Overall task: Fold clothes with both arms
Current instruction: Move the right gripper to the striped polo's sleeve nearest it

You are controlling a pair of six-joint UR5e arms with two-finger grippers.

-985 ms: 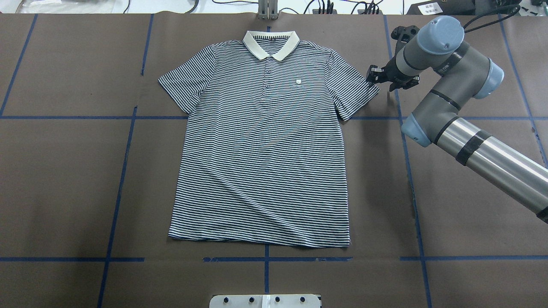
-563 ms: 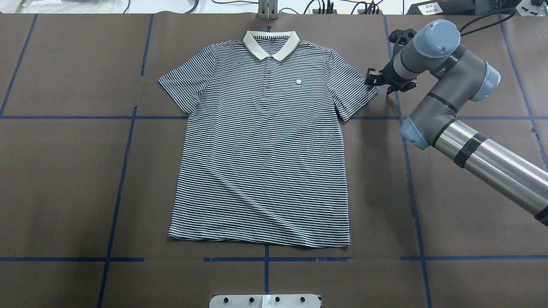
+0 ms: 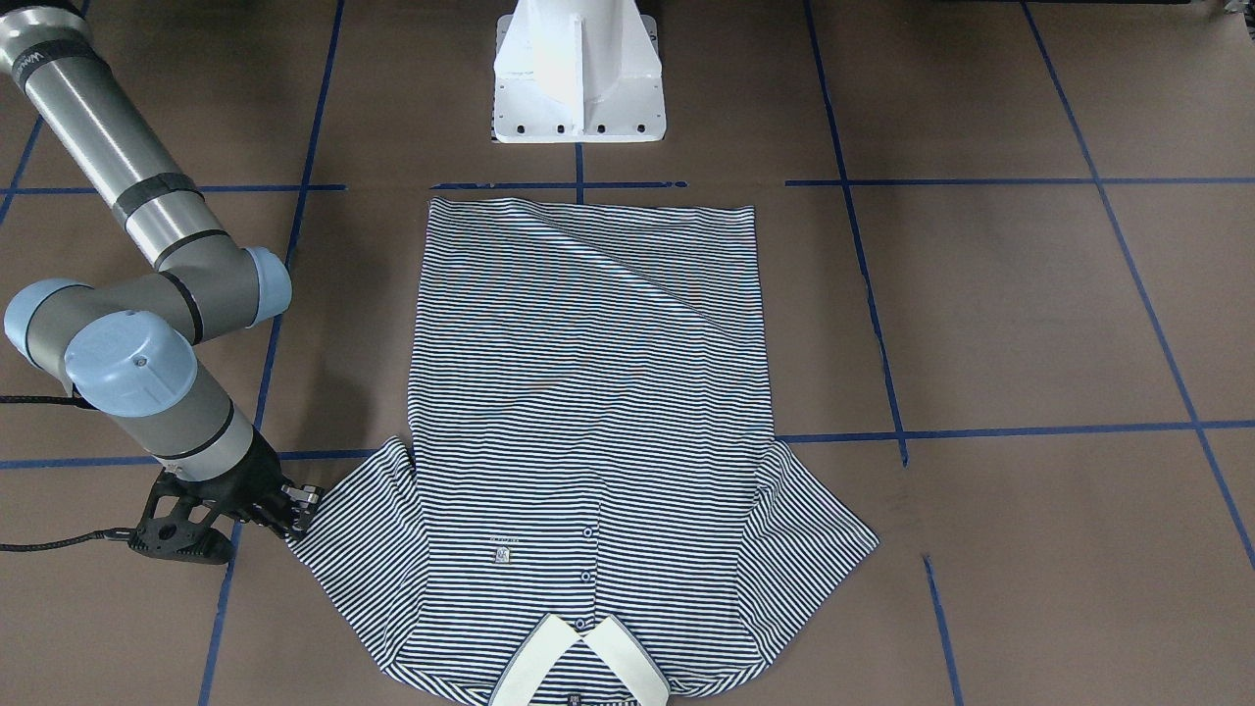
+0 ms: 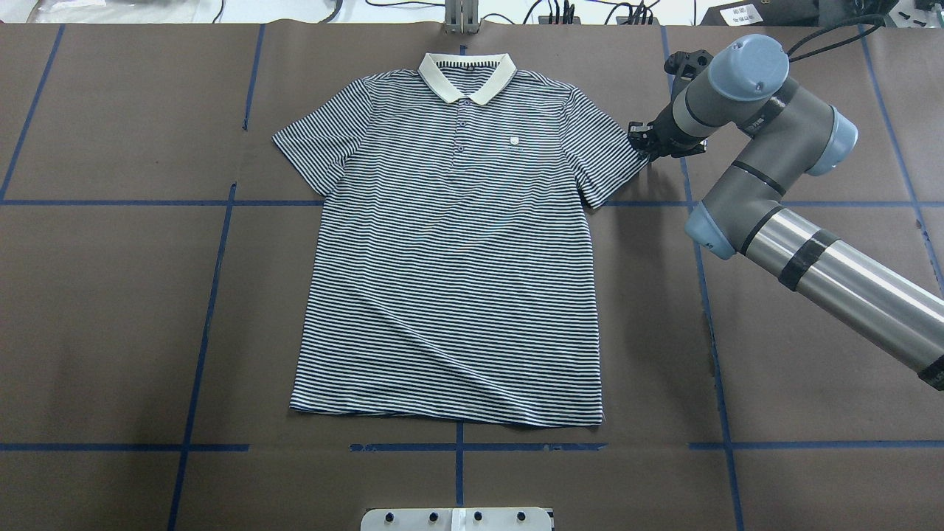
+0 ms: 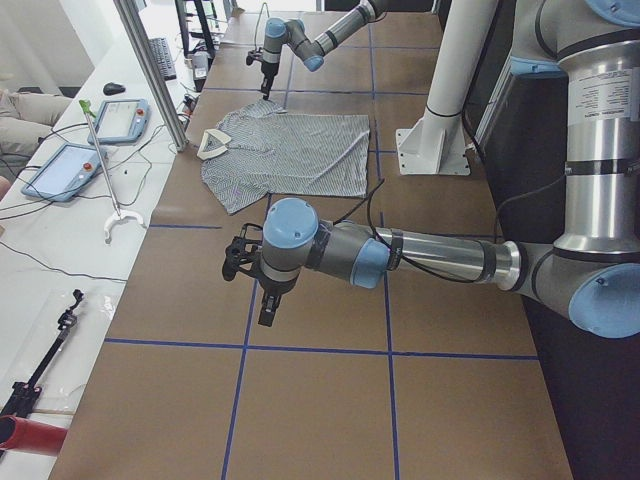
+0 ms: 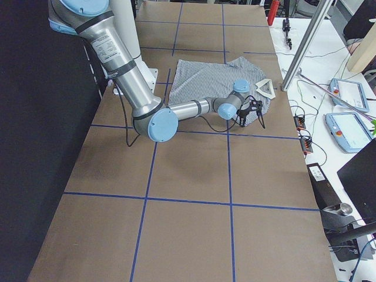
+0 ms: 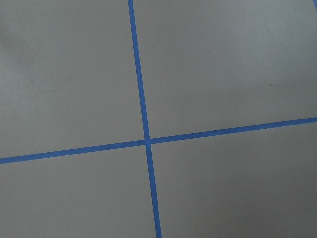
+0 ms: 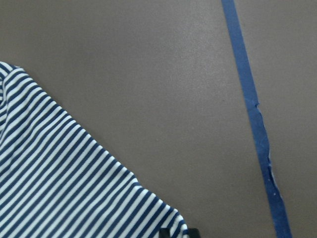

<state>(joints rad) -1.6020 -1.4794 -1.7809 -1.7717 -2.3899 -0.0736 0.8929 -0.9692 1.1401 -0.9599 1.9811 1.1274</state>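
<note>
**One sleeve approached, the other arm far off: a lopsided fold is the risk**

Furthest left, the left arm (image 5: pixel 400 255) hangs over bare tabletop (image 4: pixel 110 295), well apart from the garment. Its wrist camera sees only crossed blue tape (image 7: pixel 144 99), and I cannot tell whether its jaws are apart or together. If a fold began with only one side held, the cloth would likely drag and skew instead of turning on a straight line.

In the middle, the polo shirt (image 4: pixel 450 258) lies flat and face up. Its collar (image 4: pixel 466 77) points away from the robot, both sleeves are spread, and the hem (image 4: pixel 442 417) is nearest the base. A diagonal crease (image 3: pixel 627 273) crosses the lower body, and a fold laid over it could press that wrinkle in.

On the right, the right arm (image 4: pixel 745 110) has its jaws at the outer corner of the sleeve (image 4: pixel 616 155) on that side. In the right wrist view two dark tips just show at the bottom edge with the striped corner between them. The jaws therefore look apart and not yet clamped on anything.

- **A thin bite:** so close to the edge, the cloth could slip out once lifted.
- **One layer only:** catching just the top layer would leave the sleeve gaping.
- **Tips too low:** tips pressed against the tabletop might shove the corner into a bunch or snag the brown covering.
</note>
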